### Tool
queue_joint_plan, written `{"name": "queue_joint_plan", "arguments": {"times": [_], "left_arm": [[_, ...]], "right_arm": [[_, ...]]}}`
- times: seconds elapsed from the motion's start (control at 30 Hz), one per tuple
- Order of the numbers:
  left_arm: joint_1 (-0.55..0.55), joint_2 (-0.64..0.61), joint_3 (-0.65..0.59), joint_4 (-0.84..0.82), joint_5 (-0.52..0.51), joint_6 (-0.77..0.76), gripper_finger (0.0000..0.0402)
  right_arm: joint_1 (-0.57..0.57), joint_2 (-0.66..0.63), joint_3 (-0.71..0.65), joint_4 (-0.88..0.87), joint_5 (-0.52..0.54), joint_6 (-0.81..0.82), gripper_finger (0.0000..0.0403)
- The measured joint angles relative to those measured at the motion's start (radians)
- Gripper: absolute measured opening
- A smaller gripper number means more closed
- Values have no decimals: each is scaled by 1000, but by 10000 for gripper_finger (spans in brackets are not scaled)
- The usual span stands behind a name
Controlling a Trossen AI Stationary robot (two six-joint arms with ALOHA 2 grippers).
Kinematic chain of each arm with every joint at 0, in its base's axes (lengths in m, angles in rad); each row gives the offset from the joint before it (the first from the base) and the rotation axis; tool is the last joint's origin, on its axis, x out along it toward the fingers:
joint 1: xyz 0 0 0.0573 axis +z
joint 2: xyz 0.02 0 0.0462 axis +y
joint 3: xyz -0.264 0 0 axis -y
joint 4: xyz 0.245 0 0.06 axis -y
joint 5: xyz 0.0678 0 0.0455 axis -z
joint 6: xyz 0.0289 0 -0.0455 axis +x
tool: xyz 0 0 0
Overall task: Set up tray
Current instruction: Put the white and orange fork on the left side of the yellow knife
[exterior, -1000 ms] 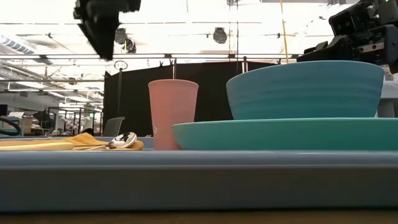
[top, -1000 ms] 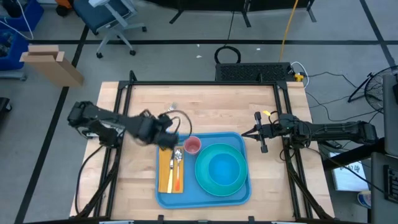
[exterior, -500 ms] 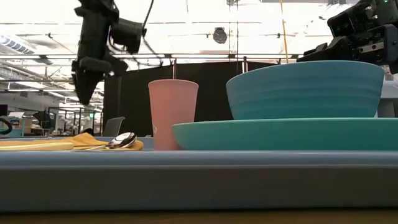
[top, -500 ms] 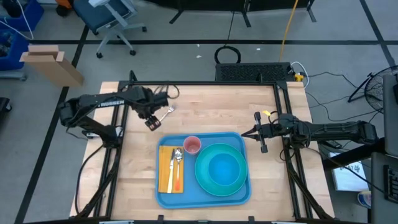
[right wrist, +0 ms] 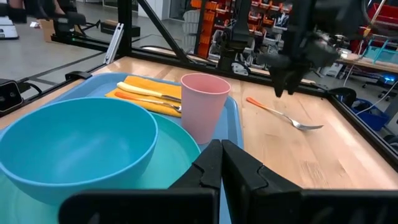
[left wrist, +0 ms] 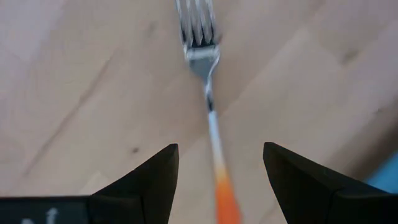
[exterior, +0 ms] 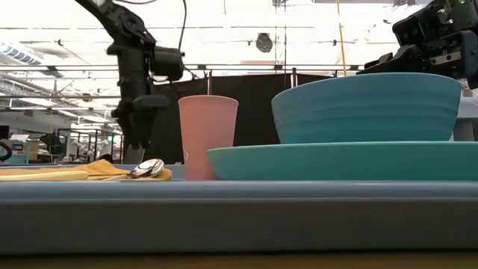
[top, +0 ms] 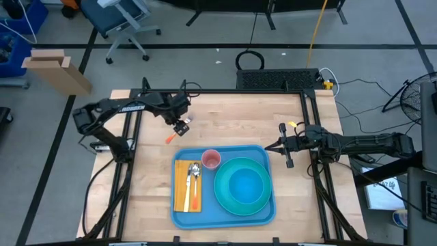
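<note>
The light-blue tray (top: pixel 225 220) lies at the table's near middle. It carries a yellow napkin (top: pixel 181 195) with an orange-handled spoon and a pale-yellow-handled knife, a pink cup (top: pixel 212 159), and a teal plate (top: pixel 220 190) with a blue bowl (top: pixel 244 186). An orange-handled fork (top: pixel 170 138) lies flat on the wood, just beyond the tray's far-left corner. My left gripper (top: pixel 181 126) hovers over the fork (left wrist: pixel 208 93), open, one finger on each side of its handle without touching. My right gripper (top: pixel 270 146), shut (right wrist: pixel 221 152), waits past the tray's far-right corner.
Bare wood lies between the tray and the table's far edge, and to the left of the tray. The table's black frame rails (top: pixel 133 123) run along both sides. Beyond the table are a cardboard box (top: pixel 54 68), an office chair and cables on the floor.
My left gripper has moved from above the napkin's far end toward the table's far edge and has come down over the fork. The fork, the tray's things and my right arm have stayed where they were.
</note>
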Motion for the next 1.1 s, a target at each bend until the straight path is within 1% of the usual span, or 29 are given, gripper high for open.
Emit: {"name": "queue_joint_plan", "arguments": {"times": [0.13,0.27,0.4,0.5,0.6,0.83,0.87,0.93,1.1], "left_arm": [[20,88,-2,2,9,67,239],[20,157,-1,72,34,99,239],[22,201,0,121,34,126,239],[30,229,6,134,16,135,239],[39,250,5,144,19,146,239],[41,254,3,172,17,172,234],[41,254,3,170,20,178,225],[43,256,3,154,28,190,194],[43,257,3,140,36,171,64]], "right_arm": [[0,3,0,1,0,-2,0],[0,6,0,0,1,-3,0],[0,7,0,0,2,-4,0],[0,7,0,-4,2,-6,0],[0,8,0,-3,2,-8,0],[0,8,0,-9,2,-11,0],[0,8,0,-9,2,-11,0],[0,8,0,-9,2,-11,0],[0,8,0,-8,2,-11,0]]}}
